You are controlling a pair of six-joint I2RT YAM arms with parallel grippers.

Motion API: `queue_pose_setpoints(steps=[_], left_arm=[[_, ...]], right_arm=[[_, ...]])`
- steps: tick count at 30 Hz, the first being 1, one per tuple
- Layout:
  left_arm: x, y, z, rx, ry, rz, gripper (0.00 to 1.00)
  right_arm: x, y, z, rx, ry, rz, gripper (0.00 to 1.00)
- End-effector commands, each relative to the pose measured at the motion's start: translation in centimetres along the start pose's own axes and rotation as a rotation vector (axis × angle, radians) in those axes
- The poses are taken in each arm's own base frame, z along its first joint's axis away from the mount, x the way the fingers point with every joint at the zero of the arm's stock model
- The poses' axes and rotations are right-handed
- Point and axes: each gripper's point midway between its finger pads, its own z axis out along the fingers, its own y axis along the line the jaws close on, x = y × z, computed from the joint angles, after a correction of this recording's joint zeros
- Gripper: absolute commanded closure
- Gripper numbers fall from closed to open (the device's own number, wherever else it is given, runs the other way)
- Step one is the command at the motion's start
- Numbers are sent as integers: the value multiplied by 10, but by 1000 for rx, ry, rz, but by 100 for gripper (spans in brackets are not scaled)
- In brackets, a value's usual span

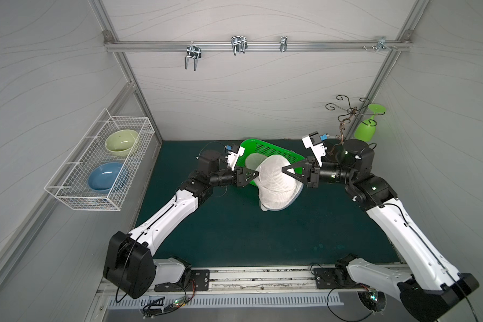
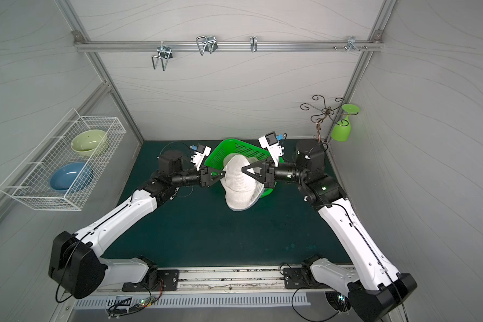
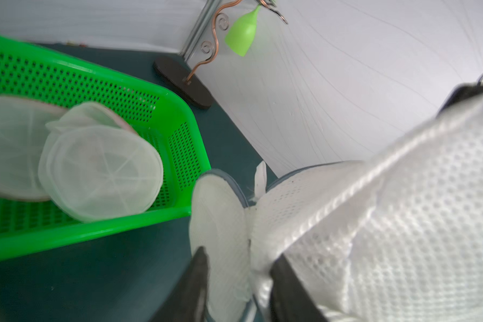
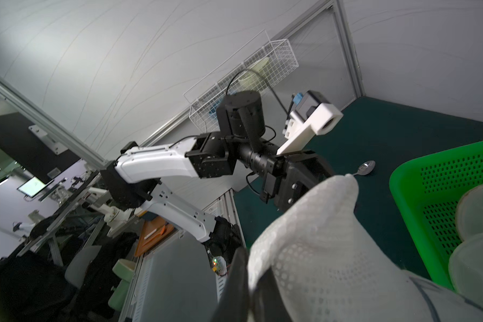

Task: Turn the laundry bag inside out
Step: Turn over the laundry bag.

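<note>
The right gripper (image 1: pixel 283 169) pinches the laundry bag (image 1: pixel 275 185) — left gripper (image 1: pixel 258 174) spread, tips half-hidden in mesh.

White honeycomb-mesh laundry bag (image 1: pixel 275 181) (image 2: pixel 240 181) with grey-trimmed rim was noted. It was seen bunched into a dome, raised over the dark green mat (image 1: pixel 234 237), drawn taut at two sides, rim drooping frontward, partly overlapping the green basket (image 1: pixel 262 146)

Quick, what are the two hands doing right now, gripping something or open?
Left hand: open, straddling the white mesh bag.
Right hand: closed, pinching the bag.
</note>
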Motion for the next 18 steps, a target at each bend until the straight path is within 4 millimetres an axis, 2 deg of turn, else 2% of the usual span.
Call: queue_pose_setpoints(steps=[1, 3, 6, 11, 14, 18], left_arm=[[-23, -28, -14, 88, -126, 132, 45], [-19, -37, -16, 99, -140, 211, 39], [-12, -46, -17, 102, -148, 308, 36], [-13, -45, -21, 28, -221, 393, 34], [-9, -62, -23, 3, -268, 539, 33], [-1, -81, -14, -32, -282, 681, 33]], right_arm=[[-42, 3, -9, 53, -170, 3, 100], [-48, -9, -8, 83, -212, 125, 100], [-57, -19, -10, 101, -286, 254, 100], [-71, -27, -25, 164, -399, 327, 100], [-74, -34, -31, 190, -452, 370, 100], [-70, -45, -28, 182, -481, 439, 100]])
